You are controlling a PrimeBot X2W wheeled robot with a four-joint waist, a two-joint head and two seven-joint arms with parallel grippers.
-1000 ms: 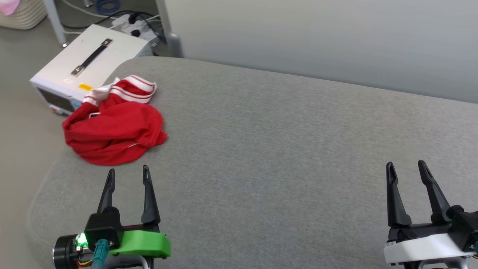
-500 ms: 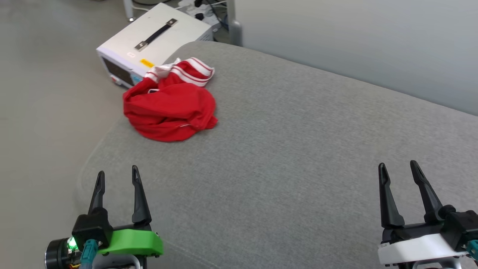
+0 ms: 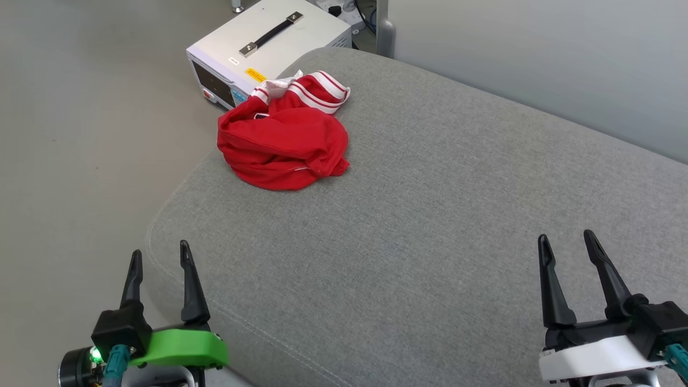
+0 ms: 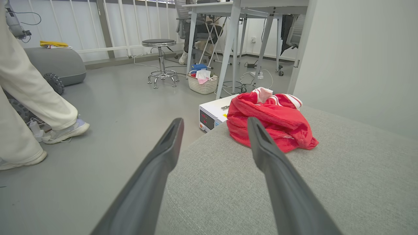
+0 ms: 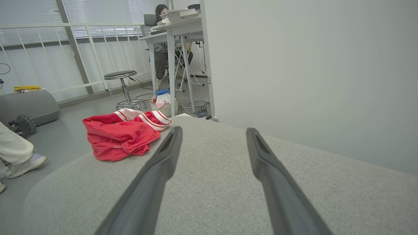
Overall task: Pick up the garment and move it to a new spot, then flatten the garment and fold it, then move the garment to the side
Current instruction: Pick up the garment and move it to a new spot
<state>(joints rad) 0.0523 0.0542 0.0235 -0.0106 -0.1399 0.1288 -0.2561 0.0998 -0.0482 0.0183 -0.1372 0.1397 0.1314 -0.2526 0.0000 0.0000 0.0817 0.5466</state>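
Grey cushion [image 3: 430,242]; white box [image 3: 314,37] on floor just beyond its edge. Stool [image 4: 160,42], basket [image 4: 202,87] by desk [image 4: 209,4]; person's leg [image 4: 29,91] nearby.

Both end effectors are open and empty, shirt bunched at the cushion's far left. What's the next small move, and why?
Probably reach the left end effector forward toward the garment. It lies crumpled at the far left of the cushion, ahead of that arm, while the right end effector sits far across it. Both are open and clear of the cloth, so approach precedes any grasp.

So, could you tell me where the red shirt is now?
In the head view the red shirt lies crumpled at the far left corner of the grey cushion, near the white box.
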